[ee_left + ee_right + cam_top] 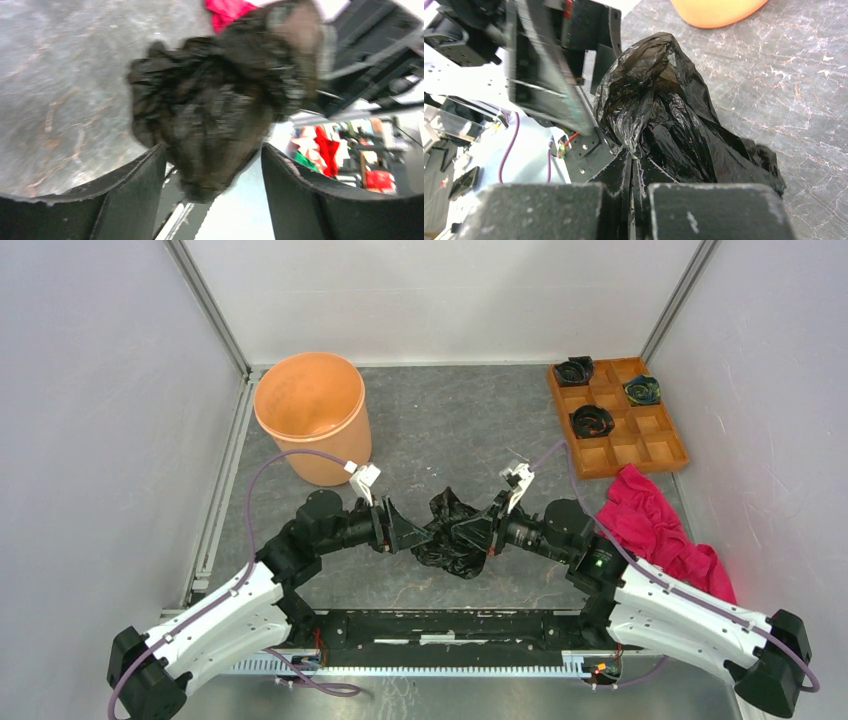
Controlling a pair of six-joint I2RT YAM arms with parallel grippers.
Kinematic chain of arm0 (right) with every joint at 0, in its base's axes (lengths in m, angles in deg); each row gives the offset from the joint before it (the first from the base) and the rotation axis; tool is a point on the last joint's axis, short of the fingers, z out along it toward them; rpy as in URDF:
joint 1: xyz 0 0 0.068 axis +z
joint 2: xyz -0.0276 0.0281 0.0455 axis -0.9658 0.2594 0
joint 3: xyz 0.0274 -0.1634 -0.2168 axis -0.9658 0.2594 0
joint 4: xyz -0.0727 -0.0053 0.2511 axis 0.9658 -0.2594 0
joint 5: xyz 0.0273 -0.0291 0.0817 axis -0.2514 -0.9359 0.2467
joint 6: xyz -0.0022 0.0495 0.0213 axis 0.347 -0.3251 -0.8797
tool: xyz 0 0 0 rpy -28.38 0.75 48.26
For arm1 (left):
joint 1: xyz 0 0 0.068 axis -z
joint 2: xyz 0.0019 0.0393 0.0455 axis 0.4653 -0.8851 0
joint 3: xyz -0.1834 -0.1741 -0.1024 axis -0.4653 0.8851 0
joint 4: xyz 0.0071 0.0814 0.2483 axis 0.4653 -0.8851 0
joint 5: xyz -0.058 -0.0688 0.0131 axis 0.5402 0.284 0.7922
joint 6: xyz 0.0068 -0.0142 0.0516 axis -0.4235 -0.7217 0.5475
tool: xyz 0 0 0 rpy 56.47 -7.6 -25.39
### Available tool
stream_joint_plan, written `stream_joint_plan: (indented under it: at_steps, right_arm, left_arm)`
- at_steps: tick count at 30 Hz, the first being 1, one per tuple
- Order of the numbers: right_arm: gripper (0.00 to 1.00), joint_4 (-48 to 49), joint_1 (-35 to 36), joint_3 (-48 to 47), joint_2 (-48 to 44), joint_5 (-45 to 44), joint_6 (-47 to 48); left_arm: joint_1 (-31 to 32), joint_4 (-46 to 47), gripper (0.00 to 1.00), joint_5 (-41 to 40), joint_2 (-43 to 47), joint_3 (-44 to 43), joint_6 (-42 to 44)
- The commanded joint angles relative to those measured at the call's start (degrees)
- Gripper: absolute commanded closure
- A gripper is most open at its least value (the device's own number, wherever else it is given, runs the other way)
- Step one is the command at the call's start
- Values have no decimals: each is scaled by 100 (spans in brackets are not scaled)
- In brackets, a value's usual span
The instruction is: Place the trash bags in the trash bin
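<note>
While the right gripper (pixel 631 162) pinches a fold of the trash bags (pixel 452 525) in closed jaws over the middle of the tabletop, the left gripper (pixel 212 150) straddles them with jaws spread, and the trash bin (pixel 312 415) stands at the far-left corner.

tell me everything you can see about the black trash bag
The trash bag is thin, glossy black plastic film, crumpled into a loose, wrinkled bunch, not spread open. It is at the middle of the table, well apart from the orange trash bin; whether its underside rests on the surface is unclear. The right gripper is shut on a pinch of its film. The left gripper is open, straddling the bunch from the other side.
</note>
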Motion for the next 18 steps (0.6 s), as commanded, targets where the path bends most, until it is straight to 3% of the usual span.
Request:
stream_joint_plan:
  at_steps: [1, 6, 9, 12, 15, 18]
  right_arm:
    - [100, 289, 19, 74, -449, -393, -337]
    - [100, 313, 19, 262, -690, -541, -470]
    - [100, 286, 18, 243, -688, -616, -479]
    - [99, -67, 23, -75, -568, -674, -411]
    - [94, -390, 20, -292, -539, -710, -230]
    - [79, -747, 19, -313, -677, -1058, -61]
  left_arm:
    - [19, -908, 28, -813, -171, -414, 376]
    - [27, 248, 29, -164, -190, -69, -113]
    - [35, 834, 38, 121, -373, 95, -445]
    - [36, 825, 54, 96, -535, -52, -390]
    - [37, 621, 79, 4, -673, -426, -206]
    - [36, 275, 92, -228, -583, -654, -85]
